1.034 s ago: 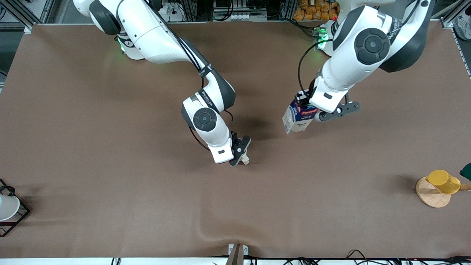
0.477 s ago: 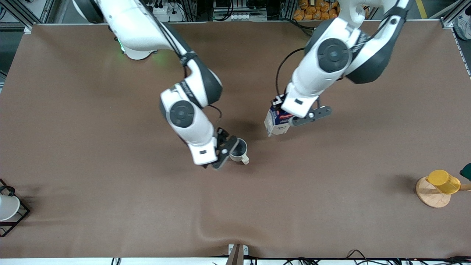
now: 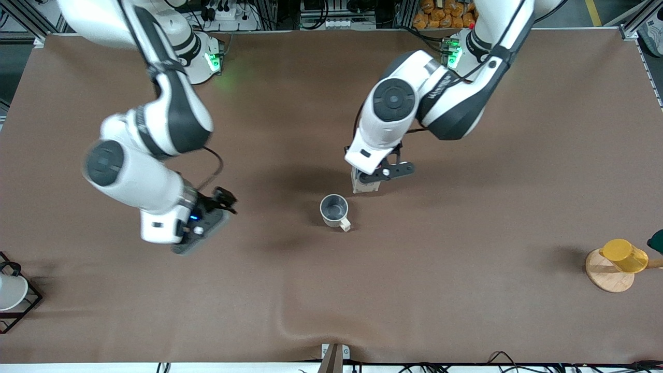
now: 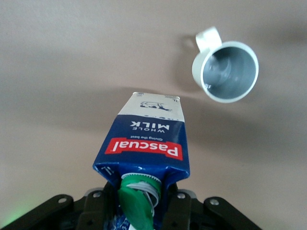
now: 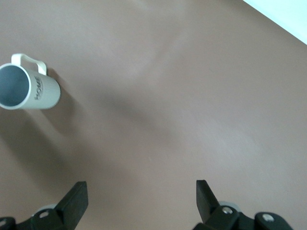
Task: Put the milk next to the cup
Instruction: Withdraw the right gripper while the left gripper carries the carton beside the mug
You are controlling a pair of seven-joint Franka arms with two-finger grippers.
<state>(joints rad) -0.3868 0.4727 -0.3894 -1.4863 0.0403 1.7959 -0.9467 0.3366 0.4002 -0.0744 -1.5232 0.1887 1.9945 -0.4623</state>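
Overhead, the left tool (image 3: 374,178) clamps the glossy gable-top milk (image 4: 146,143) near the round cup (image 3: 334,210); the right tool (image 5: 139,199) gapes empty.

Bare brown worktop (image 3: 466,290) lies all around the cup (image 3: 334,210), open to approach from the front camera's edge and from both ends. Just beside the cup, farther from the camera, the milk carton (image 3: 362,185) and the left end effector (image 3: 374,175) clamped on it block that way in. The right end effector (image 3: 207,220), fingers spread, hangs over bare worktop toward the right arm's end, well apart from the cup.

A yellow cup on a wooden stand (image 3: 616,264) and a white cup in a black wire frame (image 3: 13,292) sit at the two ends.
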